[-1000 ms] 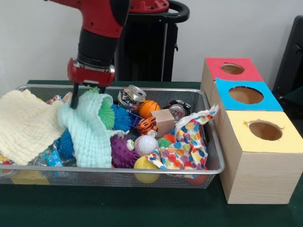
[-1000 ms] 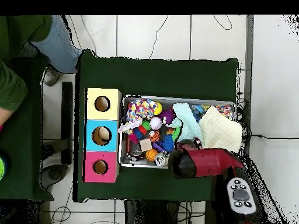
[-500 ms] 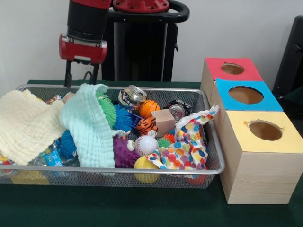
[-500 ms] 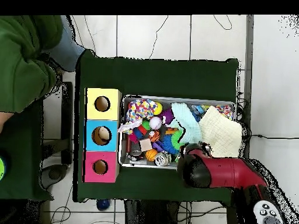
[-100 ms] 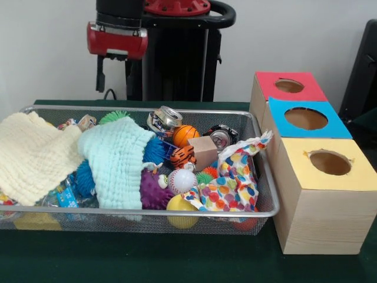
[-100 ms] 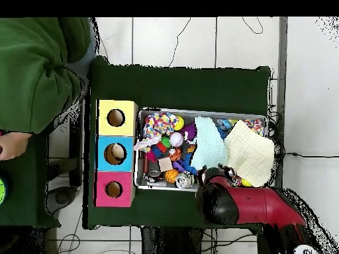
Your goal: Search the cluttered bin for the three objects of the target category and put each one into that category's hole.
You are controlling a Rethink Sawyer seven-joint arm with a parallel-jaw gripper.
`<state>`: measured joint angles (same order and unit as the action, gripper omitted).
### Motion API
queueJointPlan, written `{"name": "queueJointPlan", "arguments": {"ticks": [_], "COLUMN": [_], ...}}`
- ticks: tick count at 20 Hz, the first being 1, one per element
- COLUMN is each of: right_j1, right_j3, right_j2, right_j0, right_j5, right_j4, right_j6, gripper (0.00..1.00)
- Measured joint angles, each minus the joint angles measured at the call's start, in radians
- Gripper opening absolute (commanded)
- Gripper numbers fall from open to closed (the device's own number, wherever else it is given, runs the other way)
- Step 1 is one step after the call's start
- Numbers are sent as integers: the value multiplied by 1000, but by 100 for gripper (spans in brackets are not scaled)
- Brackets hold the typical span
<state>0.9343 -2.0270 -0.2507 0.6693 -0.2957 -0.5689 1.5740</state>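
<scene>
Hovering above the bin [image 5: 259,171] far rim, gripper [image 5: 115,75] pointing down, fingers apart, empty.

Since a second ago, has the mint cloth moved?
Yes. The mint cloth was lifted toward the end effector; now it lies slumped lower in the bin, released.

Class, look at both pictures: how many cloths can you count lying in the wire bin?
3: a yellow cloth at one end, a mint cloth beside it, a spotted cloth nearest the boxes. More may be buried.
</scene>
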Motion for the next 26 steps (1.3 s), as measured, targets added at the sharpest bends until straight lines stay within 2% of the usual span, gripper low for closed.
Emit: {"name": "queueJointPlan", "arguments": {"ticks": [9, 19, 26], "right_j1": [-10, -112, -156], "right_j3": [-51, -49, -49], "right_j2": [-57, -51, -37], "right_j0": [-4, -91, -129], "right_j5": [-5, 12, 94], "right_j4": [9, 8, 8], "right_j6": [0, 0, 0], "gripper": [100, 100, 100]}}
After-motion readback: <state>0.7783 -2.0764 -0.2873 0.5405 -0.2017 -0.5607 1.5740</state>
